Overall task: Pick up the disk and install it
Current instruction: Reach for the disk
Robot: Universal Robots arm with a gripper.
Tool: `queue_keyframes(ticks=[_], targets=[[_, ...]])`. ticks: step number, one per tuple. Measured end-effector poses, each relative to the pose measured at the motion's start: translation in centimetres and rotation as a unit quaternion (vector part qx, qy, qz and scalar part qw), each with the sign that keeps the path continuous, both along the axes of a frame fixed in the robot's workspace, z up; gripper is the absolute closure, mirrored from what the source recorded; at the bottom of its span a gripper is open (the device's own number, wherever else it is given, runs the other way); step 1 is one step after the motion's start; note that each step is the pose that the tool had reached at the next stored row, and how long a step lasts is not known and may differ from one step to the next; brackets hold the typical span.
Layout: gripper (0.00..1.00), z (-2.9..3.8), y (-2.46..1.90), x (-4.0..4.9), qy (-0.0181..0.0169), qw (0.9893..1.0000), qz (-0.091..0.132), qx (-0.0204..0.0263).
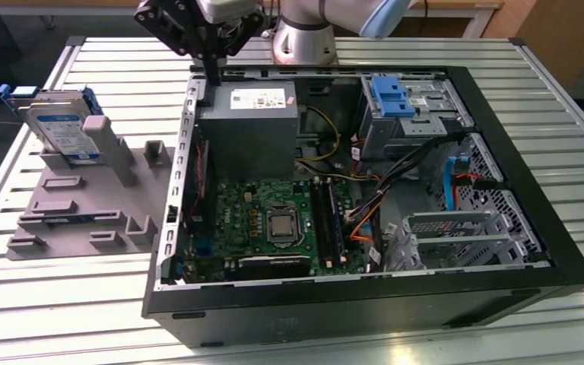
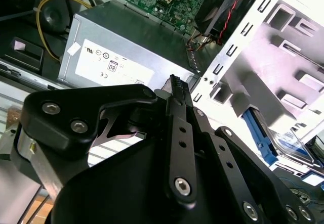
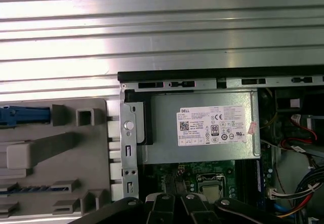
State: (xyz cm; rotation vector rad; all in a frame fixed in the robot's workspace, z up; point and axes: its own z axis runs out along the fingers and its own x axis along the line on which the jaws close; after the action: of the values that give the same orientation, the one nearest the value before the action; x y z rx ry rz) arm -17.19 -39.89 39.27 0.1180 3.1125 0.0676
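Exterior view: the gripper (image 1: 211, 79) hangs over the back edge of the open case (image 1: 535, 228), just above the power supply (image 1: 256, 125). Its fingers look pressed together into 1 thin black bar, with nothing between them. The disk (image 1: 61, 131) is outside the case. It stands on end, leaning, in the grey fixture (image 1: 89, 220) on the desk (image 1: 69, 304). It is well apart from the fingers, toward the exterior view's left. Its long axis runs steeply up from the fixture, with the label face showing. A bare blue bracket (image 1: 388, 95) sits in the drive cage across the case.

Second wrist view: the closed fingers (image 2: 174, 97) point at the power supply (image 2: 116, 57). The disk (image 2: 291, 148) lies off to 1 side beyond the fixture (image 2: 283, 57), not under the tips.

First wrist view: the gripper (image 3: 174, 201) faces the power supply (image 3: 202, 128). A blue rail (image 3: 23, 115), probably the disk's, shows at the fixture's (image 3: 76, 148) far end, across the case wall.
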Motion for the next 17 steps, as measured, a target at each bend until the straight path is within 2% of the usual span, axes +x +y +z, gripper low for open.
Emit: queue_keyframes(ticks=[17], targets=[[0.89,0.0,0.0,-0.51,0.0,1.0,0.0,0.0]])
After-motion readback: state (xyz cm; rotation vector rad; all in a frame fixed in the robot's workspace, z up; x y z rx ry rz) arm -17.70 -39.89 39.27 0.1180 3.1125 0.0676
